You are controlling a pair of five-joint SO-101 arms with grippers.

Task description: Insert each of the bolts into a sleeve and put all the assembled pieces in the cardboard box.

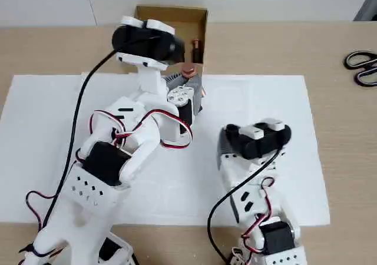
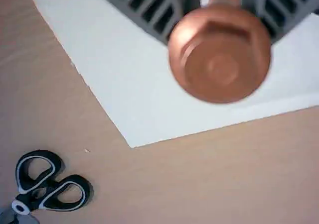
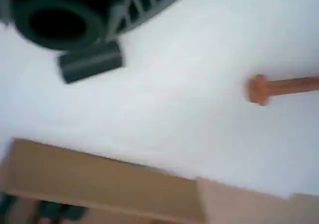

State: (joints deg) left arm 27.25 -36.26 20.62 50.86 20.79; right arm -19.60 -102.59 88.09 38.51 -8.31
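Copper-coloured bolt with a broad round head (image 2: pixel 219 59): pinched by its shaft between the grey ribbed jaws of the left gripper (image 1: pixel 187 83), head turned toward the wrist camera. In the high view it sits at the front wall of the open brown cardboard box (image 1: pixel 171 10), near the right corner. The head and jaws hide the shaft, so we cannot say whether a sleeve is on it. We judge that the grip on the shaft keeps the heavy head from tipping, and that the bolt goes next to the right gripper's sleeve.

Inside the box, a second copper-coloured piece (image 1: pixel 195 44) stands against the right wall. The dark part below it may be a sleeve; we are not certain.

The right gripper (image 1: pixel 225 142) is low over the white paper sheet (image 1: pixel 265 100), well apart from the box. Its wrist view has a black tubular sleeve (image 3: pixel 55 20) close against it, open end toward the camera. We cannot tell whether this gripper is closed on it.

A short dark grey cylindrical sleeve (image 3: pixel 89 67) lies on the sheet just beside. The left gripper's copper bolt (image 3: pixel 281 87) shows apart from it, head toward the sleeves. We read the short sleeve as stock within the right arm's reach for the next pairing, so the task is partly done.

Black-handled scissors (image 2: pixel 47 186) rest on the bare wooden table (image 1: pixel 341 129), off the sheet.
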